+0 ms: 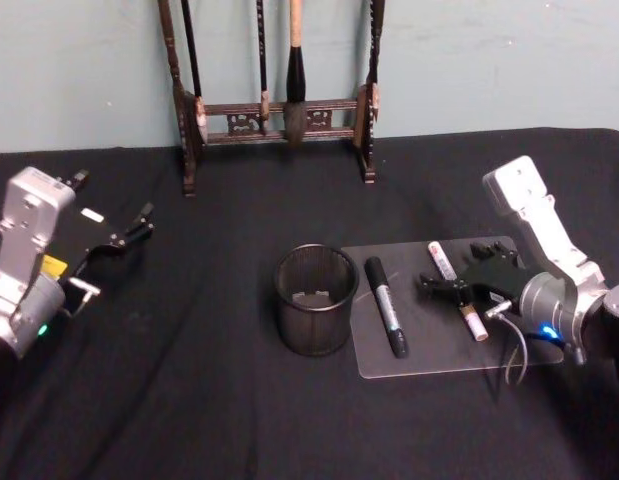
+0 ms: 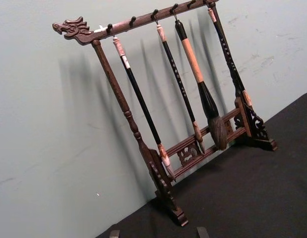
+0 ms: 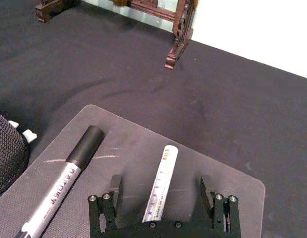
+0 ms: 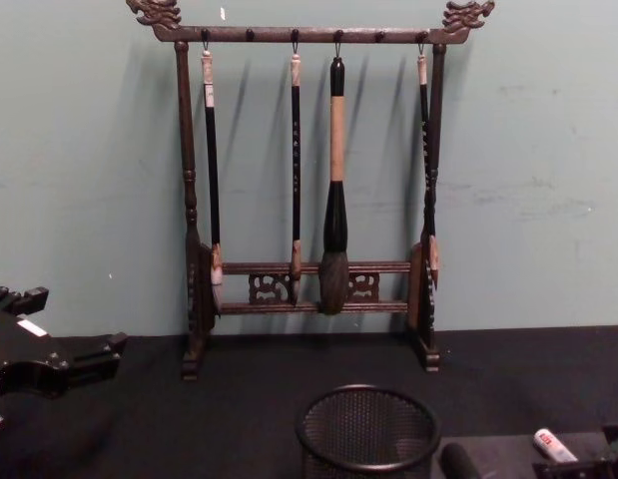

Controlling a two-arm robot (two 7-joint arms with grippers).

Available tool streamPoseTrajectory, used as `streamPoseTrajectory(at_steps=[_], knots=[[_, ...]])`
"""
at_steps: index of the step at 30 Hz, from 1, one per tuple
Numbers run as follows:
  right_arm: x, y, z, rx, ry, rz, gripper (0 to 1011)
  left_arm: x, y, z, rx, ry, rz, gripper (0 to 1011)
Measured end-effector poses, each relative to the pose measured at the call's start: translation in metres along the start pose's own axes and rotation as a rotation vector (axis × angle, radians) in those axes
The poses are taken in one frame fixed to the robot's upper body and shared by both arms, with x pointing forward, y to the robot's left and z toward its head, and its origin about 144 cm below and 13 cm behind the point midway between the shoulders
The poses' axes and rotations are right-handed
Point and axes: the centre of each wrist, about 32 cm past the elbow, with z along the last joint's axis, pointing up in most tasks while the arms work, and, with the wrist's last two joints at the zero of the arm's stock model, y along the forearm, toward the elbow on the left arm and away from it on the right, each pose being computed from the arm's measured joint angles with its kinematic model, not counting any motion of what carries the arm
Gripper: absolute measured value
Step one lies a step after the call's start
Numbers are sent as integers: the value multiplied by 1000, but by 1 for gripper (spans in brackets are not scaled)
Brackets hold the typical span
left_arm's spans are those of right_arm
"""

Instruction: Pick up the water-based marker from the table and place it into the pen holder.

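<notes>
Right gripper hangs low over the clear mat at the right centre of the head view, its jaws spread wide. Its fingers stand either side of the white marker in the right wrist view, with a gap between each finger and the barrel. That marker lies flat on the mat, one end pointing toward the back wall and the other toward the frame's lower edge. A thicker black marker lies beside it on the same mat, nearer the middle of the frame and roughly parallel. The pen holder, a round black mesh cup, stands upright on the black tablecloth just left of the mat, close to the black marker. At the left edge of the head view the left gripper is held above the cloth, well apart from the cup, with its jaws parted. A dark wooden brush rack with hanging brushes stands at the top centre, against the pale green wall.
</notes>
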Motion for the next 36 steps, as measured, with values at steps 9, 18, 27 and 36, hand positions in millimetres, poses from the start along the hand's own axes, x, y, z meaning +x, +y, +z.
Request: streamPoseTrajectory(at_steps=[9, 18, 27, 36], knots=[[-2, 2, -2, -12, 10, 5, 1003, 0, 0, 0, 0, 0, 0, 1001], [-2, 3, -3, -19, 24, 12, 1003, 0, 0, 0, 0, 0, 0, 1001], [-2, 5, -2, -23, 37, 19, 1003, 0, 0, 0, 0, 0, 0, 1001], [-1, 7, -2, -25, 45, 21, 1003, 0, 0, 0, 0, 0, 0, 1001]])
